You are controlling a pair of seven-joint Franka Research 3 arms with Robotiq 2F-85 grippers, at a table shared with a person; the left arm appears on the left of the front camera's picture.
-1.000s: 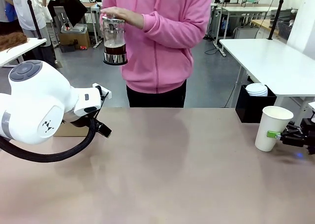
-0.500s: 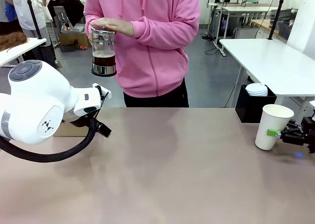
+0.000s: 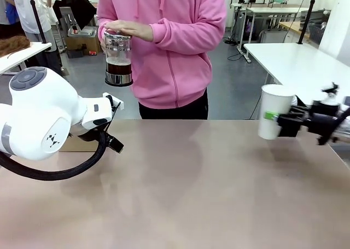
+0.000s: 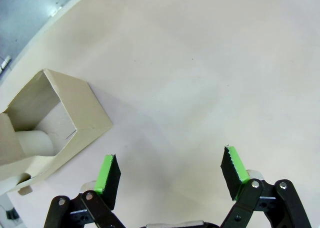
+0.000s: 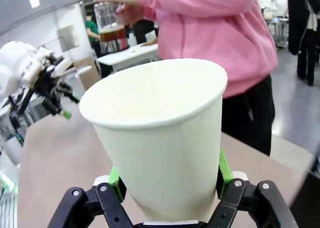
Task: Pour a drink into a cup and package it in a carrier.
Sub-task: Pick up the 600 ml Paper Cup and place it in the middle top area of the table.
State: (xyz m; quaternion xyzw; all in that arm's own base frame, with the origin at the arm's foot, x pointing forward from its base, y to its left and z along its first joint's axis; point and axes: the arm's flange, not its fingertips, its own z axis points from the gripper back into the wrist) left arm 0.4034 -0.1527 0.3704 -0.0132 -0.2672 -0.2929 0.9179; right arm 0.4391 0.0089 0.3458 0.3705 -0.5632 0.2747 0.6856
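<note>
My left gripper (image 4: 170,164) hangs with its jaws spread wide and nothing between the green pads (image 4: 108,169), just above bare table (image 4: 200,77). The carrier (image 4: 55,120) lies close beside it, apart from the fingers, its open slot facing my wrist camera. Across the table the person's hand (image 3: 127,29) rests on top of the glass jug (image 3: 118,54), which is held upright in the air with the drink (image 3: 118,68) filling its lower part. Farther right, my right gripper (image 3: 276,117) is clamped on the cup (image 3: 273,109) from the side, about halfway up its wall. The cup stands upright above the tabletop, long axis vertical, wide open mouth up, narrow base down.
</note>
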